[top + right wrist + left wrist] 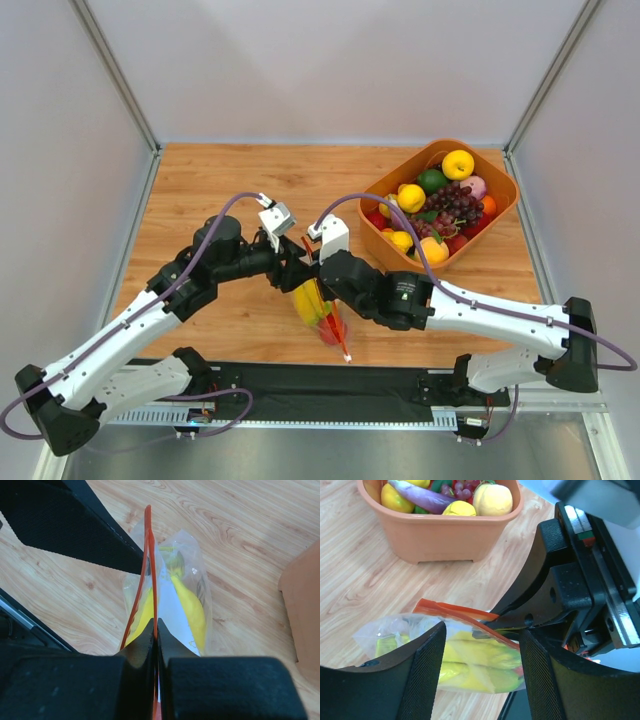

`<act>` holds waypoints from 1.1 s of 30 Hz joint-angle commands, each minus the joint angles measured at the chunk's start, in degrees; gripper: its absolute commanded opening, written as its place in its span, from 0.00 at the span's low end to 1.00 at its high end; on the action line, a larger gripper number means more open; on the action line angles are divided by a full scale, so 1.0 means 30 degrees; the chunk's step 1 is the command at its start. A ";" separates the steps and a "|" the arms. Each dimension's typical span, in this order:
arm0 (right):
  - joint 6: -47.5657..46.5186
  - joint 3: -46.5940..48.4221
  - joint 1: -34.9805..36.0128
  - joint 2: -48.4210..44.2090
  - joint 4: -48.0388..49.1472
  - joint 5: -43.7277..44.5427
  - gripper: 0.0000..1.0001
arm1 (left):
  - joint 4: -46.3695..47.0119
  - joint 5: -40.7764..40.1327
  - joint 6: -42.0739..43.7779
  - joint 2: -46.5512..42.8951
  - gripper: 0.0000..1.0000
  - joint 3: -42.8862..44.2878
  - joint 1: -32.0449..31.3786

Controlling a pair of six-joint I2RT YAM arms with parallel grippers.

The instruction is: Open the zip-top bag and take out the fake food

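Zip-top bag (320, 312): hung over near-centre of table (200, 190), gripped by red-orange zip strip (148, 555).
Fake food (192, 612): yellow bananas seen inside bag.
Right gripper (156, 630): pinched tight on zip strip.
Left gripper (481, 647): fingers spread wide either side of bag.
Basket (505, 195): far right, fruit-filled.

I have the bag (322, 318) just below centre in the top view: clear, crinkly, held up by its red-orange zip strip (148, 555), which runs up the middle of the right wrist view. Yellow bananas (192, 610) lie lengthwise inside.
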 commanded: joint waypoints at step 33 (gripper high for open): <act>0.0964 -0.2489 -0.2076 -0.5313 -0.3979 0.4769 0.00 | -0.3602 0.4070 0.2812 0.1057 0.00 0.2537 0.0903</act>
